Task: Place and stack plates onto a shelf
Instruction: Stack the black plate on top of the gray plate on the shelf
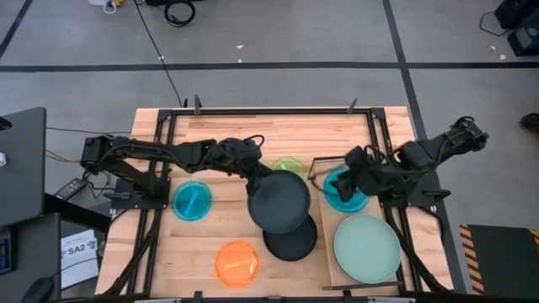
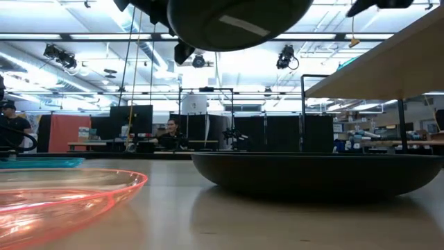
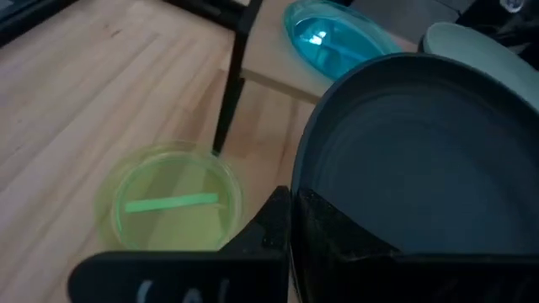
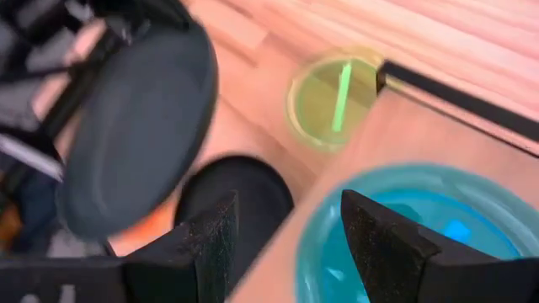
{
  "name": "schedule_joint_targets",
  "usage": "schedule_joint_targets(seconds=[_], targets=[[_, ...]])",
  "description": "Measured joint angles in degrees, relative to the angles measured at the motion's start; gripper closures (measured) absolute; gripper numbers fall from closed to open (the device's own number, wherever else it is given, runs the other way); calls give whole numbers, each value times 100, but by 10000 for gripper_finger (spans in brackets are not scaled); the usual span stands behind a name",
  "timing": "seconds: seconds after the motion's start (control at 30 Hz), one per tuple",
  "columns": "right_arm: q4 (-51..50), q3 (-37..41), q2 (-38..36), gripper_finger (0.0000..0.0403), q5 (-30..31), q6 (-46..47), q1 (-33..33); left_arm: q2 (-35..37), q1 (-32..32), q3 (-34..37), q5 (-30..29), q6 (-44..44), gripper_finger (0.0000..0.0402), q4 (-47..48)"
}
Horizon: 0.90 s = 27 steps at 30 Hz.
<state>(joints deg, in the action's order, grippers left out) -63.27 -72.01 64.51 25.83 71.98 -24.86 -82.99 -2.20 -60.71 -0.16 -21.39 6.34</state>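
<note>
My left gripper (image 1: 255, 176) is shut on a large black plate (image 1: 280, 202) and holds it in the air over the middle of the table. A second black plate (image 1: 291, 241) rests on the tabletop just nearer. The lime plate (image 1: 289, 166), a cyan plate (image 1: 193, 201) and the orange plate (image 1: 237, 263) lie on the table. The raised shelf (image 1: 327, 252) at the right carries another cyan plate (image 1: 345, 192) and the mint plate (image 1: 366, 248). My right gripper (image 4: 286, 244) is open, over the left rim of the cyan plate on the shelf. My left gripper pinches the black plate's rim (image 3: 305, 210) on the plate's far left side. One finger (image 3: 268, 229) shows against the outside of the rim; the other shows on the plate's inner side. The fingers come from the table's left. The plate is lifted clear of the table, its hollow side up.
The shelf stands on thin black legs (image 3: 227, 93) above the tabletop, and its left edge (image 4: 354, 143) runs close beside the lime plate. A black frame (image 1: 269, 111) runs along the table's far edge. People and desks show in the room behind (image 2: 166, 135).
</note>
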Motion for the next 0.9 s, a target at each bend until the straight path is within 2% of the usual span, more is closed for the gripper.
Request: schedule_joint_targets(seconds=[0.23,0.57,0.9], targets=[[701,0,0,187,-488,-252,883,7,-148,0,-24,-46,387,-37],[1817,0,243,187,-1282,-1199,1689,7,-343,0,-549,-42,387,-56],[1824,0,859,191,-1548,-1667,2162,7,-452,0,-600,10,387,-163]])
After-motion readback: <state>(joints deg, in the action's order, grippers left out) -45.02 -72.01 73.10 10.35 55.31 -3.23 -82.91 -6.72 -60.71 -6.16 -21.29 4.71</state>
